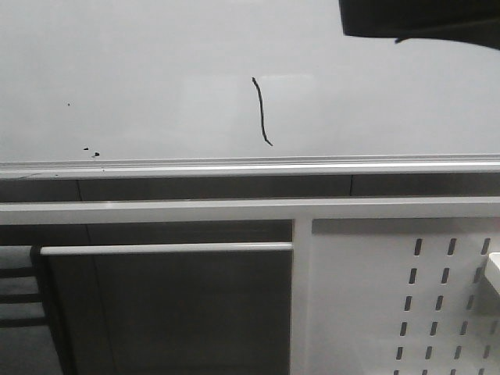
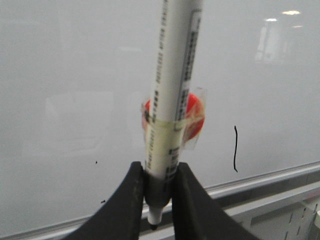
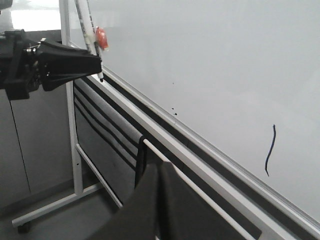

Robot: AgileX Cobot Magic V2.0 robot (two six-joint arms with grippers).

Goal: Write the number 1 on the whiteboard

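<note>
The whiteboard [image 1: 141, 70] fills the upper front view, with a silver edge rail [image 1: 234, 166] along its lower side. The number 1 [image 1: 262, 111] is a thin black wavy stroke with a small hook at its lower end; it also shows in the left wrist view [image 2: 235, 149] and the right wrist view [image 3: 270, 150]. My left gripper [image 2: 161, 171] is shut on a white marker [image 2: 172, 85] with a red piece taped to it. The marker's black tip [image 2: 153, 226] is off the board, near the rail and well to the side of the stroke. My right gripper [image 3: 159, 167] is shut and empty.
Tiny black dots [image 1: 91, 151] mark the board near the rail. A white perforated panel [image 1: 406, 297] and frame bars [image 1: 164, 248] stand below the board. A dark arm part [image 1: 422, 19] covers the board's top right corner. My left gripper shows in the right wrist view [image 3: 70, 65].
</note>
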